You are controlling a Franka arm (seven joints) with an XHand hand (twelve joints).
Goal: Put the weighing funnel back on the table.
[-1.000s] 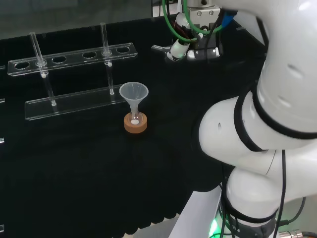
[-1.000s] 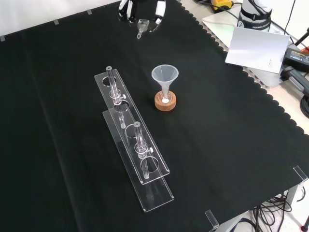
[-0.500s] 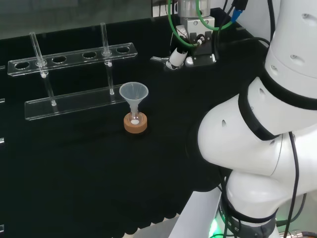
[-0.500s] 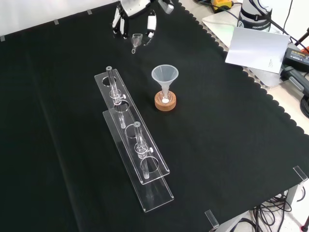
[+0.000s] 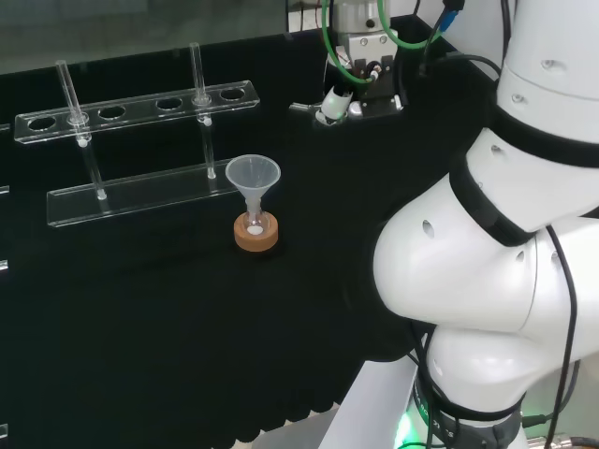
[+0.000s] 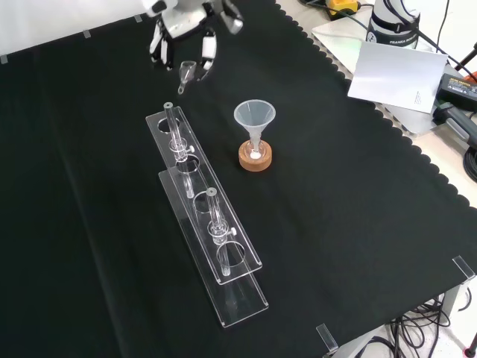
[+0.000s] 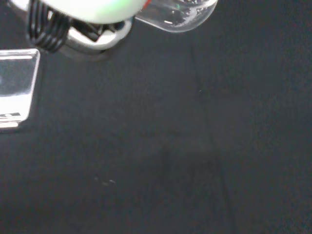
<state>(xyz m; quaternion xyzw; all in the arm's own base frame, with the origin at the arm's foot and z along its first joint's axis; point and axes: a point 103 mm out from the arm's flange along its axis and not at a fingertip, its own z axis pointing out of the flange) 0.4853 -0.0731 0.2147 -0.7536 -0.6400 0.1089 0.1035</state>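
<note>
The weighing funnel (image 6: 186, 73) is held between the curled fingers of the hand (image 6: 186, 22), far back over the tabletop (image 6: 358, 224) in the front view, just beyond the tube rack's (image 6: 200, 195) far end. It is clear of the cloth. The funnel (image 6: 255, 118) is seated apart, nearer and to the right.

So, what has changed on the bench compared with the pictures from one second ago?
The hand, still curled round the weighing funnel, moved left and slightly down in the front view, toward the far end of the test tube rack. It has not let the piece go. The funnel in its flask on the cork ring and the rack stayed where they were.
</note>
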